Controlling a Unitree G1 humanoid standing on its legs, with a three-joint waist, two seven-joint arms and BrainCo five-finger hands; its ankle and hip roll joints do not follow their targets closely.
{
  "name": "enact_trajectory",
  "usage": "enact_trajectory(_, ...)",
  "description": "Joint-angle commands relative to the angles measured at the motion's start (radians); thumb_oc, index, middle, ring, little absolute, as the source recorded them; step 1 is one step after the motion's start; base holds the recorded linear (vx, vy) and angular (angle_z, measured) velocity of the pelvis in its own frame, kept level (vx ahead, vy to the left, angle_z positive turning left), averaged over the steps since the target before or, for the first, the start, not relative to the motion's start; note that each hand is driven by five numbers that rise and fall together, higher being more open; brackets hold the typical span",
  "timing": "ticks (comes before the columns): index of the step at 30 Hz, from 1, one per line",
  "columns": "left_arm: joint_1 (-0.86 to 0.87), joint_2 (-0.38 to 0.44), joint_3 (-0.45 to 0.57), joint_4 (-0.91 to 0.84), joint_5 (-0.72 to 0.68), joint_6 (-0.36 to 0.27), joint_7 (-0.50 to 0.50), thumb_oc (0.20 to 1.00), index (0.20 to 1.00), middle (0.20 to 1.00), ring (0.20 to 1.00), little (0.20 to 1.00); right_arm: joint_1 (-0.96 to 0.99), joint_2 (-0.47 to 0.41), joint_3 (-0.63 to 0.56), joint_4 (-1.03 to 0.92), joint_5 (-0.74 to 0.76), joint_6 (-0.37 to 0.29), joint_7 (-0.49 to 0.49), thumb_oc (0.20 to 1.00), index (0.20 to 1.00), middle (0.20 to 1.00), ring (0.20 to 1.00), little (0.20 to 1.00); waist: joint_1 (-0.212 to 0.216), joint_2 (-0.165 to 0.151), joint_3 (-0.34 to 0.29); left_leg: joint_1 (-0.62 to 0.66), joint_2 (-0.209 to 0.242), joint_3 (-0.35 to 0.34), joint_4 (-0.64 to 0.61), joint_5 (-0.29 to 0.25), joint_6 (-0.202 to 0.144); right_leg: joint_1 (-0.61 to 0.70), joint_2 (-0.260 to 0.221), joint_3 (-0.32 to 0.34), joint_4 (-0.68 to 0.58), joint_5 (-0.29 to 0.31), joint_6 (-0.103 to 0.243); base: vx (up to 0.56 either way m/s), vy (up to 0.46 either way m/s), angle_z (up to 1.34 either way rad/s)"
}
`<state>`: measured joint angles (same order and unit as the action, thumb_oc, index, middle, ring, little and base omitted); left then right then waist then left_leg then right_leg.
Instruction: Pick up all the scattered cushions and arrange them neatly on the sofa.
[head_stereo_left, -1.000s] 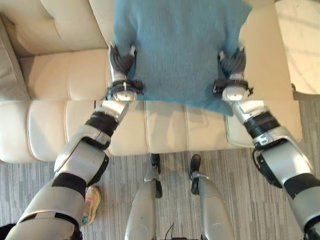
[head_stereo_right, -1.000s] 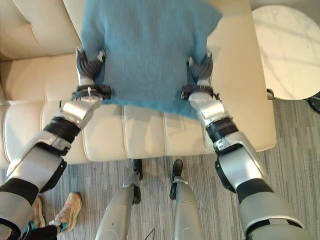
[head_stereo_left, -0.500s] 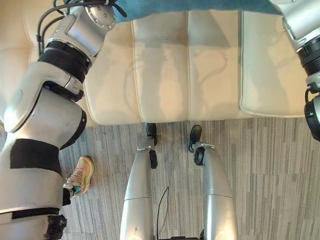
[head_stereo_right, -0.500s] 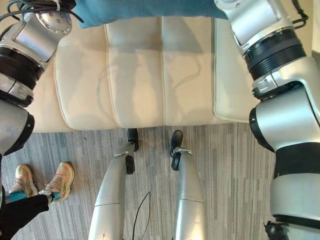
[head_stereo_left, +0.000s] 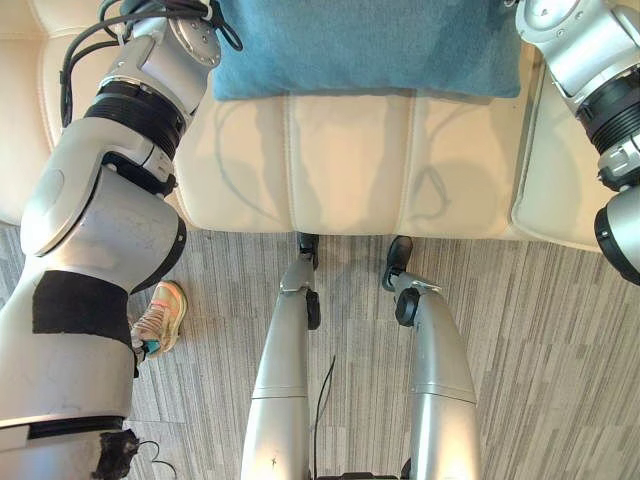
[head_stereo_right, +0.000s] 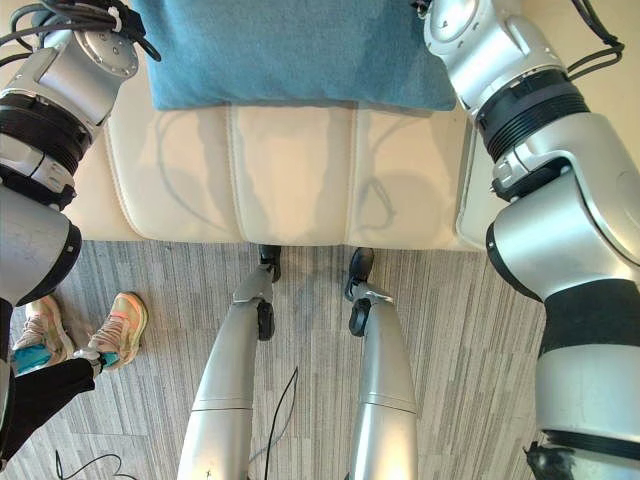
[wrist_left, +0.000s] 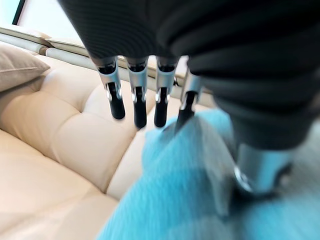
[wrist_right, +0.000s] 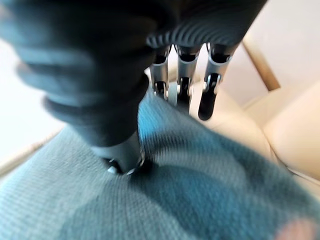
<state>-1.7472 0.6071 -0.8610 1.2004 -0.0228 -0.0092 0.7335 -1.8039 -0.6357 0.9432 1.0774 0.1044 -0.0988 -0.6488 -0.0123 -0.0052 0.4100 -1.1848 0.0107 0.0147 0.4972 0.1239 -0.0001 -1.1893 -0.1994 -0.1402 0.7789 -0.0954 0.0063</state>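
A blue knitted cushion (head_stereo_left: 365, 45) sits over the cream sofa seat (head_stereo_left: 350, 160) at the top of the eye views; I cannot tell whether it rests on the seat. Both arms reach up along its two sides. In the left wrist view my left hand (wrist_left: 135, 95) has straight fingers past the cushion's (wrist_left: 190, 200) edge, and its thumb lies against the knit. In the right wrist view my right hand (wrist_right: 210, 95) also has straight fingers, with its thumb pressed onto the cushion (wrist_right: 175, 190).
A beige cushion (wrist_left: 20, 70) lies against the sofa's tufted back. A person's shoes (head_stereo_right: 120, 325) stand on the grey striped carpet (head_stereo_left: 540, 330) at the left, close to the sofa's front edge.
The camera has tilted down since a second ago, so the hands have left the eye views. In the last half second more of the blue cushion shows at the top.
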Motion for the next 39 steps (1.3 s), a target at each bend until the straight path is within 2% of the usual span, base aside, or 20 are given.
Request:
enact_trajectory(1,-0.098,-0.054,0.009,0.014,-0.029,-0.062,0.005,1.000,1.000,1.000,1.000,1.000,-0.049,0.068,0.008,0.026,0.013,-0.055,-0.012,1.000,1.000,1.000,1.000,1.000,0.022,-0.032,-0.086,0.079,-0.039,0.030,0.106,-0.232,0.006,0.116,0.052,0.026,-0.165,-0.055,0.050,0.01,0.012,0.03)
enact_trajectory(2,-0.096,-0.057,0.018,0.018,-0.049,-0.066,-0.003,1.000,1.000,1.000,1.000,1.000,-0.048,0.065,0.005,0.031,0.019,-0.054,-0.010,1.000,1.000,1.000,1.000,1.000,0.023,-0.032,-0.085,0.082,-0.039,0.030,0.105,-0.233,0.006,0.120,0.052,0.026,-0.167,-0.055,0.049,0.00,0.000,0.00)
enact_trajectory(3,-0.080,-0.074,0.076,0.005,-0.159,-0.095,-0.023,1.000,1.000,1.000,1.000,1.000,-0.032,0.057,-0.020,0.035,0.050,-0.045,-0.002,1.000,1.000,1.000,1.000,1.000,0.023,-0.032,-0.076,0.107,-0.041,0.032,0.089,-0.232,0.005,0.144,0.054,0.025,-0.183,-0.047,0.050,0.00,0.000,0.00)
enact_trajectory(4,-0.079,-0.074,0.076,0.004,-0.160,-0.096,-0.023,1.000,1.000,1.000,1.000,1.000,-0.031,0.057,-0.020,0.034,0.051,-0.044,-0.002,1.000,1.000,1.000,1.000,1.000,0.024,-0.031,-0.075,0.111,-0.041,0.032,0.087,-0.232,0.005,0.148,0.054,0.025,-0.185,-0.046,0.050,-0.02,0.013,0.05)
enact_trajectory(5,-0.054,-0.083,0.138,-0.008,-0.301,-0.139,-0.086,1.000,1.000,1.000,1.000,1.000,-0.014,0.057,-0.041,0.039,0.084,-0.026,0.023,1.000,1.000,1.000,1.000,1.000,0.022,-0.031,-0.067,0.135,-0.043,0.032,0.069,-0.227,0.002,0.173,0.056,0.025,-0.206,-0.038,0.054,-0.01,0.007,0.05)
enact_trajectory(6,-0.053,-0.082,0.139,-0.009,-0.303,-0.139,-0.087,1.000,1.000,1.000,1.000,1.000,-0.013,0.057,-0.040,0.038,0.084,-0.025,0.023,1.000,1.000,1.000,1.000,1.000,0.022,-0.031,-0.066,0.139,-0.043,0.032,0.067,-0.226,0.002,0.176,0.056,0.025,-0.209,-0.037,0.054,-0.03,0.021,0.04)
enact_trajectory(7,-0.031,-0.088,0.196,-0.014,-0.434,-0.175,-0.117,1.000,1.000,1.000,1.000,1.000,0.010,0.062,-0.064,0.029,0.102,-0.014,0.025,1.000,1.000,1.000,1.000,1.000,0.016,-0.029,-0.059,0.169,-0.042,0.031,0.037,-0.217,-0.001,0.206,0.061,0.025,-0.238,-0.028,0.056,0.00,0.000,0.00)
enact_trajectory(8,-0.029,-0.087,0.196,-0.014,-0.436,-0.176,-0.119,1.000,1.000,1.000,1.000,1.000,0.012,0.062,-0.064,0.027,0.102,-0.013,0.024,1.000,1.000,1.000,1.000,1.000,0.016,-0.028,-0.057,0.175,-0.041,0.031,0.033,-0.216,-0.001,0.211,0.062,0.025,-0.242,-0.026,0.056,-0.03,0.019,-0.09)
enact_trajectory(9,0.009,-0.095,0.267,-0.075,-0.564,-0.232,-0.137,1.000,1.000,1.000,1.000,1.000,0.044,0.063,-0.106,-0.008,0.097,-0.006,0.004,1.000,1.000,1.000,1.000,1.000,0.015,-0.022,-0.044,0.216,-0.043,0.032,-0.009,-0.202,-0.006,0.248,0.066,0.024,-0.278,-0.012,0.062,-0.02,0.004,-0.11)
enact_trajectory(16,0.191,-0.041,0.377,-0.246,-0.625,-0.290,-0.162,1.000,1.000,1.000,1.000,1.000,0.207,0.067,-0.239,-0.151,0.033,0.020,-0.015,1.000,1.000,1.000,1.000,1.000,0.014,-0.008,-0.026,0.364,-0.047,0.030,-0.126,-0.166,-0.010,0.390,0.082,0.018,-0.384,0.013,0.069,-0.02,-0.011,-0.14)
enact_trajectory(19,0.372,-0.001,0.462,-0.371,-0.634,-0.310,-0.185,1.000,1.000,1.000,1.000,1.000,0.377,0.113,-0.375,-0.293,0.089,-0.011,0.009,1.000,1.000,1.000,1.000,1.000,0.013,-0.005,-0.016,0.470,-0.045,0.029,-0.187,-0.157,-0.014,0.490,0.089,0.015,-0.434,0.022,0.072,0.00,-0.004,-0.03)
enact_trajectory(20,0.429,0.013,0.482,-0.397,-0.606,-0.304,-0.178,1.000,1.000,1.000,1.000,1.000,0.432,0.126,-0.405,-0.319,0.095,-0.014,0.021,1.000,1.000,1.000,1.000,1.000,0.013,-0.004,-0.024,0.499,-0.044,0.031,-0.209,-0.148,-0.012,0.517,0.090,0.011,-0.454,0.030,0.071,0.05,0.014,-0.03)
enact_trajectory(21,0.587,0.022,0.544,-0.489,-0.594,-0.305,-0.201,1.000,1.000,1.000,1.000,1.000,0.580,0.167,-0.483,-0.420,0.122,-0.036,0.067,1.000,1.000,1.000,1.000,1.000,0.012,-0.007,-0.024,0.586,-0.039,0.035,-0.265,-0.140,-0.016,0.601,0.092,0.006,-0.501,0.039,0.073,0.03,0.010,-0.04)
enact_trajectory(24,0.678,0.029,0.570,-0.519,-0.580,-0.291,-0.224,1.000,1.000,1.000,1.000,1.000,0.670,0.178,-0.508,-0.458,0.166,-0.045,0.117,1.000,1.000,1.000,1.000,1.000,0.011,-0.008,-0.032,0.634,-0.037,0.036,-0.300,-0.128,-0.018,0.648,0.093,0.001,-0.534,0.051,0.075,0.04,0.010,-0.08)
enact_trajectory(25,0.833,0.001,0.632,-0.547,-0.599,-0.280,-0.260,1.000,1.000,1.000,1.000,1.000,0.819,0.203,-0.528,-0.515,0.248,-0.050,0.220,1.000,1.000,1.000,1.000,1.000,0.008,-0.014,-0.047,0.725,-0.031,0.045,-0.363,-0.116,-0.026,0.734,0.098,-0.002,-0.590,0.064,0.079,0.07,0.026,-0.05)
enact_trajectory(26,0.905,0.007,0.646,-0.577,-0.599,-0.268,-0.299,1.000,1.000,1.000,1.000,1.000,0.886,0.185,-0.535,-0.543,0.274,-0.038,0.269,1.000,1.000,1.000,1.000,1.000,0.004,-0.017,-0.063,0.755,-0.030,0.048,-0.384,-0.109,-0.027,0.767,0.097,-0.007,-0.616,0.073,0.081,0.10,0.030,0.01)
enact_trajectory(32,1.427,-0.103,0.770,-0.727,-0.554,-0.215,-0.450,1.000,1.000,1.000,1.000,1.000,1.366,0.209,-0.608,-0.653,0.303,0.007,0.479,1.000,1.000,1.000,1.000,1.000,-0.005,-0.018,-0.139,0.985,-0.017,0.084,-0.529,-0.086,-0.031,0.979,0.112,-0.012,-0.759,0.109,0.098,0.08,0.043,-0.12)
enact_trajectory(35,1.646,-0.160,0.805,-0.713,-0.472,-0.169,-0.546,1.000,1.000,1.000,1.000,1.000,1.604,0.224,-0.692,-0.640,0.239,0.026,0.554,1.000,1.000,1.000,1.000,1.000,-0.013,-0.014,-0.210,1.081,-0.016,0.107,-0.584,-0.087,-0.027,1.069,0.118,-0.011,-0.824,0.129,0.111,0.04,0.095,-0.12)
enact_trajectory(38,1.700,-0.191,0.797,-0.657,-0.434,-0.151,-0.578,1.000,1.000,1.000,1.000,1.000,1.668,0.238,-0.714,-0.587,0.209,0.029,0.577,1.000,1.000,1.000,1.000,1.000,-0.018,-0.012,-0.240,1.108,-0.017,0.120,-0.584,-0.101,-0.023,1.104,0.117,-0.012,-0.848,0.136,0.114,0.01,0.085,-0.18)
enact_trajectory(39,1.740,-0.231,0.800,-0.567,-0.415,-0.127,-0.610,1.000,1.000,1.000,1.000,1.000,1.725,0.248,-0.732,-0.523,0.163,0.044,0.592,1.000,1.000,1.000,1.000,1.000,-0.021,-0.011,-0.264,1.132,-0.022,0.119,-0.584,-0.109,-0.017,1.133,0.112,-0.015,-0.860,0.140,0.118,-0.02,0.095,-0.15)
